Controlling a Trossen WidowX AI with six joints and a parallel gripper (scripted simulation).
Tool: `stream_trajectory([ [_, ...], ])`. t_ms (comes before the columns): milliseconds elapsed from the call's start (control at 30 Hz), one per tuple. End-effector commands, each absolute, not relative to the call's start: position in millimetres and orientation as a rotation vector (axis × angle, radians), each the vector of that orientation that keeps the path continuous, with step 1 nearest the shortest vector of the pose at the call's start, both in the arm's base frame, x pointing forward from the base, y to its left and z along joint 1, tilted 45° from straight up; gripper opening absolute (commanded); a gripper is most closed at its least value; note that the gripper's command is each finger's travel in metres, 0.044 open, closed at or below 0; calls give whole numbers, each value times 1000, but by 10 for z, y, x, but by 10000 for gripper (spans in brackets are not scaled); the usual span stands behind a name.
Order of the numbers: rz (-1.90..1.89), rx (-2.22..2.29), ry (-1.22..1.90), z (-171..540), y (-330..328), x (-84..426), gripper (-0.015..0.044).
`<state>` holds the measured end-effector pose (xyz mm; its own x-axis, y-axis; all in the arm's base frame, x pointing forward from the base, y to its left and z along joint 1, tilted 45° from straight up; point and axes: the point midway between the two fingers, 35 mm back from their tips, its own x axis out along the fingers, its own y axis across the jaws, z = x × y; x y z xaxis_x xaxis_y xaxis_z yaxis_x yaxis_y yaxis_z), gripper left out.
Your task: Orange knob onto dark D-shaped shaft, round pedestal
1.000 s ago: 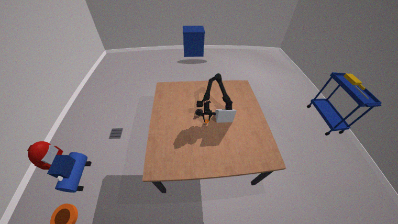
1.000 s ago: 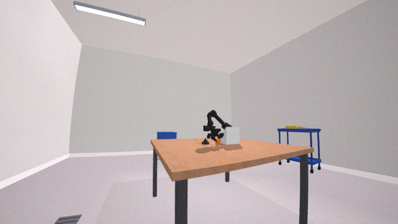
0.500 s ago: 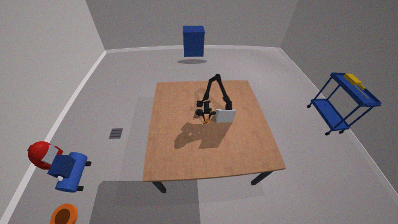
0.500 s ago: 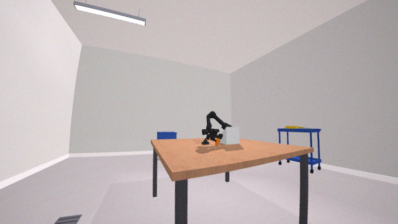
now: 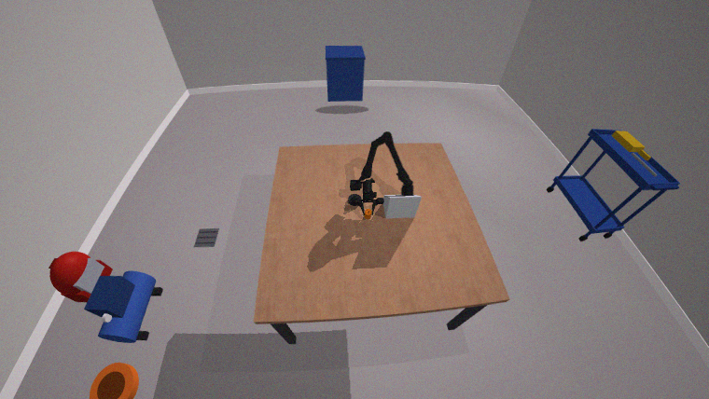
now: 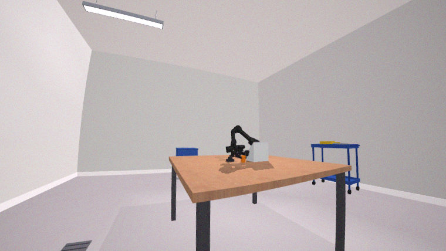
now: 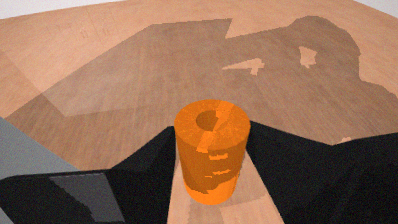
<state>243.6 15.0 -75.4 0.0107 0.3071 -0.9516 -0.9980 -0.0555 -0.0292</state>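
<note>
The orange knob (image 5: 368, 213) (image 6: 243, 159) (image 7: 212, 170) stands upright on the wooden table, its hole facing up. My gripper (image 5: 368, 213) (image 7: 207, 129) is open slightly wider than the knob, with a finger close on each side of it. In the wrist view the fingers stand at its left and right and no clear gap shows at its top. The dark round pedestal (image 5: 352, 197) (image 6: 229, 160) stands on the table to the left of the knob in the top and exterior views. Its shaft is hard to make out against the dark arm. The pedestal is outside the wrist view.
A pale grey box (image 5: 402, 206) (image 6: 259, 151) (image 7: 20, 150) stands on the table (image 5: 307, 292) (image 6: 268, 183) close to the right of the knob and gripper in the top and exterior views. A blue cart (image 5: 585, 198) (image 6: 335, 145) stands on the floor off to the right.
</note>
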Motion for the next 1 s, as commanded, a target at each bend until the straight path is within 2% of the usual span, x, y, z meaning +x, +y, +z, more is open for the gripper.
stream_trajectory([
  [0,1369,-1027,932,-757,152,2435,260],
  [733,1369,-1027,932,-757,152,2435,260],
  [967,1369,-1027,932,-757,152,2435,440],
])
